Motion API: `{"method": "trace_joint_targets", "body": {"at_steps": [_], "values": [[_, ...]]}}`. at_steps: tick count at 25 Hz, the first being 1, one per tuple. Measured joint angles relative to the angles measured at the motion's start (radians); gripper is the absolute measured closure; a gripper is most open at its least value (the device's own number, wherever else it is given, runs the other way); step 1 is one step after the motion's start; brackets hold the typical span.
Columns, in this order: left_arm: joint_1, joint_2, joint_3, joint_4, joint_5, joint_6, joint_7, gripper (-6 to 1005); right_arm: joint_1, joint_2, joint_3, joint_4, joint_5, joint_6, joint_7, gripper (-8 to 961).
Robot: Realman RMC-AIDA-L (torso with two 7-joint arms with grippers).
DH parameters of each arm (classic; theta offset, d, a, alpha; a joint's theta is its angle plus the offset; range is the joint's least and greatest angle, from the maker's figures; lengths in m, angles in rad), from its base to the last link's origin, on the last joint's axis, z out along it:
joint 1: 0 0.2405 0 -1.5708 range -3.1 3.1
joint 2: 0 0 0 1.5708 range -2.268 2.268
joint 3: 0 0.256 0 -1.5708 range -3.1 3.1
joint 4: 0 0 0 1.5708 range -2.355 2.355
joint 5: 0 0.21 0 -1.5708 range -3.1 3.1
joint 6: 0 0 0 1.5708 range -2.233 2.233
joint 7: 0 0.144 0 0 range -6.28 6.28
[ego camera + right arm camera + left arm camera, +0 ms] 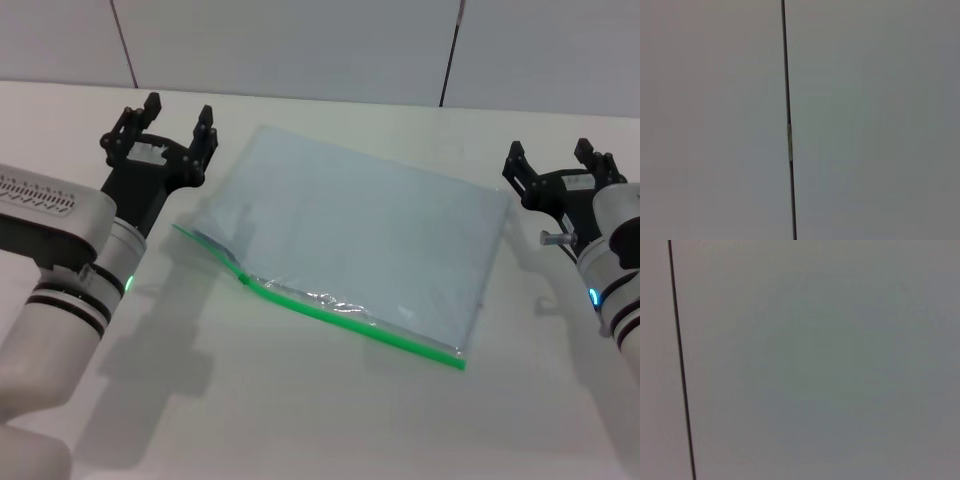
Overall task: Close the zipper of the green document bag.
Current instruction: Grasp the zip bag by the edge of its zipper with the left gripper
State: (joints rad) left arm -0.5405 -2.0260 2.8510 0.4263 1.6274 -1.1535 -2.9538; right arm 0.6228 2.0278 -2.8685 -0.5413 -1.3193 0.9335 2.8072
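Observation:
The green document bag [370,235], a flat pale blue-grey pouch, lies at an angle in the middle of the white table. Its bright green zipper [345,318] runs along the near long edge, and the left part of that edge gapes open. A small slider tab [246,279] sits on the strip near the left end. To the bag's left, my left gripper [178,118] hangs open above the table. Beyond the bag's right edge, my right gripper [553,158] is open too. Neither gripper touches the bag. Both wrist views show only the wall.
The white table [300,410] stretches around the bag, with bare surface in front. A grey panelled wall [300,40] with dark seams stands behind the table's far edge.

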Motion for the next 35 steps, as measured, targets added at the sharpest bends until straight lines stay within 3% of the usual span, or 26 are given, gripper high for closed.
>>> {"method": "trace_joint_targets", "body": {"at_steps": [8, 25, 27, 35], "values": [[0.052, -0.001, -0.004, 0.015, 0.0, -0.014, 0.162, 370, -0.006, -0.001, 0.0, 0.003, 0.0, -0.02, 0.0, 88], [0.174, 0.004, -0.006, 0.238, -0.169, -0.21, 0.858, 372, -0.011, -0.002, 0.0, 0.004, 0.0, -0.05, 0.0, 89], [0.182, 0.005, -0.005, 0.255, -0.182, -0.224, 0.984, 372, -0.011, -0.002, 0.0, 0.005, 0.0, -0.05, 0.0, 89], [0.183, 0.008, 0.006, 0.283, -0.19, -0.208, 1.232, 373, -0.011, -0.003, 0.001, 0.006, 0.002, -0.05, 0.0, 89]]}}
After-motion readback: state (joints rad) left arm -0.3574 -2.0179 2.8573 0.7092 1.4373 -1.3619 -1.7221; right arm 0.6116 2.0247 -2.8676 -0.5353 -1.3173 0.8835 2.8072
